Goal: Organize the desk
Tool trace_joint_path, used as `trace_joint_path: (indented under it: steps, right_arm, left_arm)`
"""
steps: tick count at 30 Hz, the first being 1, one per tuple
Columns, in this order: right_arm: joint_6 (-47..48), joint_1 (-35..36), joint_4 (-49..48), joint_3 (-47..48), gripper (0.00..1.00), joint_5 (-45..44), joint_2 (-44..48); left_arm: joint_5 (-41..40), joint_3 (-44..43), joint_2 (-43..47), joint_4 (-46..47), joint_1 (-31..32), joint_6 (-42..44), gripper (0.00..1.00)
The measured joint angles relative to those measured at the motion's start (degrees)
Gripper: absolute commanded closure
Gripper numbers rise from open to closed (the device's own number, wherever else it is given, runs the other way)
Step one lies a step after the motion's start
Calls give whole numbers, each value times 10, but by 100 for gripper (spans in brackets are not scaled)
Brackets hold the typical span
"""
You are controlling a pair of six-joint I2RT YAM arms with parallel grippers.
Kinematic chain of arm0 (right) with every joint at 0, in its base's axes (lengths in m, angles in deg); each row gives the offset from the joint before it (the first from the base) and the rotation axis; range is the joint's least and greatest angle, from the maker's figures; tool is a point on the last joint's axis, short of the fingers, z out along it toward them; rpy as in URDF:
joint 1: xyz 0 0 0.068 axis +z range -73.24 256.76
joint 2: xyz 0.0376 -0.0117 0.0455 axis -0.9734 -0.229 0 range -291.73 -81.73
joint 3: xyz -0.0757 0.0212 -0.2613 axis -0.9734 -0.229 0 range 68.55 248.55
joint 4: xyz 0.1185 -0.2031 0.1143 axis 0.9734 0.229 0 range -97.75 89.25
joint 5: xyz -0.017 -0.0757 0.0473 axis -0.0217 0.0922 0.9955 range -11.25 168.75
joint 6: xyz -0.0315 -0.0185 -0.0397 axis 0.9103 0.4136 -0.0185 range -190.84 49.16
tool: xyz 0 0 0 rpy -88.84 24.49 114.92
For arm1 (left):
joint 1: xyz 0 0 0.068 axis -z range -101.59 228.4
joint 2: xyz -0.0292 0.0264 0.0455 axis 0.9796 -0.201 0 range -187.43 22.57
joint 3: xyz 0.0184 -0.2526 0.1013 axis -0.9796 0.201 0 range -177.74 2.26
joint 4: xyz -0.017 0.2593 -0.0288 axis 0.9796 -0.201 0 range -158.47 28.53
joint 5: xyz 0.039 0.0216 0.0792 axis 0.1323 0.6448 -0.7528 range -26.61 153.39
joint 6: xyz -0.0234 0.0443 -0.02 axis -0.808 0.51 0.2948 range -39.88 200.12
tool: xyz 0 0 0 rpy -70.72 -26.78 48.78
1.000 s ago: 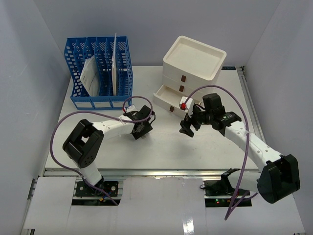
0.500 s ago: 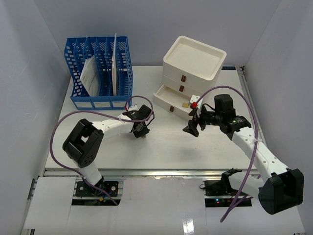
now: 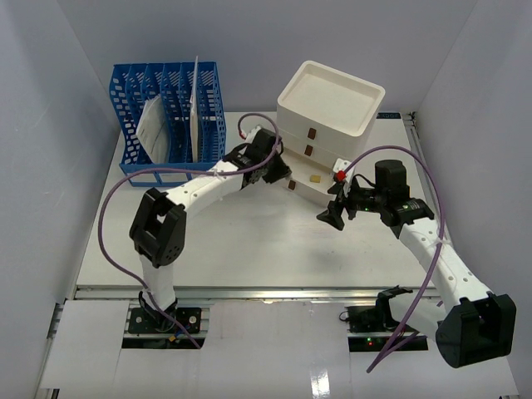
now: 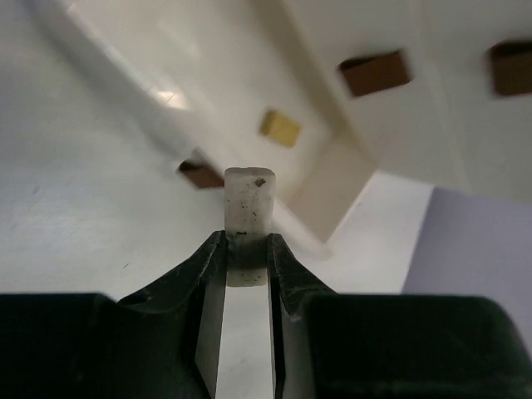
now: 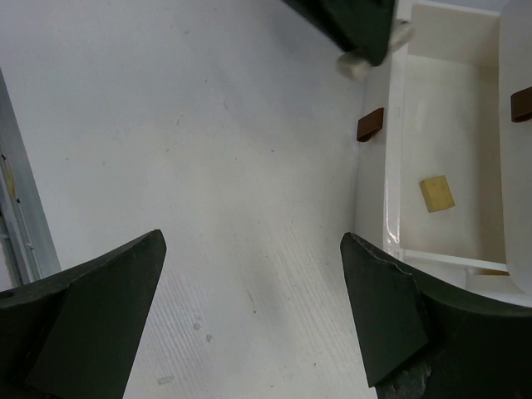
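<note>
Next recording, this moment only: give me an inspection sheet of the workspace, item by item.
Surface: desk white, faint scuffs.
Job's things: white block pinched in the left tool, by the open bottom drawer; yellow piece lies inside that drawer.
Clutter: nothing seen.
Tools: left tool shut on the white block; right tool open, holding nothing, above bare desk.
Cables: purple cable loops from the left arm, another from the right; no snag seen.
Surroundings: drawer box, blue file rack with papers, metal rail, plain walls.
</note>
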Motion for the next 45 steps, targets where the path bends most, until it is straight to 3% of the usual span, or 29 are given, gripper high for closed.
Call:
trace_joint_path:
  steps: [2, 5, 8, 15, 18, 19, 22, 24, 27, 31, 35, 37, 40, 42, 45]
  right_arm:
    - [1, -8, -1, -2, 8, 4, 1]
    - [2, -18, -3, -9, 8, 10, 3]
    - [3, -29, -3, -13, 7, 13, 3]
    - [66, -34, 19, -15, 16, 50, -15]
    - [135, -7, 42, -17, 30, 53, -29]
    - [162, 11, 50, -19, 47, 49, -31]
    - [233, 82, 67, -13, 81, 9, -52]
    - [261, 124, 81, 12, 91, -17, -96]
    - [249, 165, 90, 88, 92, -87, -205]
    - [188, 197, 59, 200, 91, -213, -360]
    - [127, 201, 34, 286, 92, -367, -486]
    - [100, 193, 27, 324, 86, -448, -538]
    - [69, 177, 2, 361, 60, -547, -580]
    - [66, 165, -43, 358, 29, -608, -580]
    - [76, 153, -93, 337, 12, -647, -570]
  left_arm:
    - [8, -61, -41, 17, -9, -12, 60]
    - [22, -132, -100, 27, -25, -29, 28]
    - [32, -179, -150, 29, -38, -35, 11]
    - [45, -187, -162, 29, -45, 9, 11]
    - [65, -142, -118, 53, -45, 67, 11]
    - [75, -114, -93, 70, -45, 92, 11]
    - [117, 43, 44, 143, -45, 183, 11]
    - [140, 148, 150, 198, -45, 230, 10]
    - [168, 321, 341, 289, -45, 277, 8]
    - [184, 504, 592, 328, -46, 296, 5]
    - [181, 595, 734, 315, -47, 291, 2]
    - [173, 626, 785, 292, -48, 285, 2]
    - [161, 657, 842, 260, -49, 273, 2]
    - [156, 670, 861, 253, -49, 265, 2]
    - [153, 684, 853, 259, -49, 252, 2]
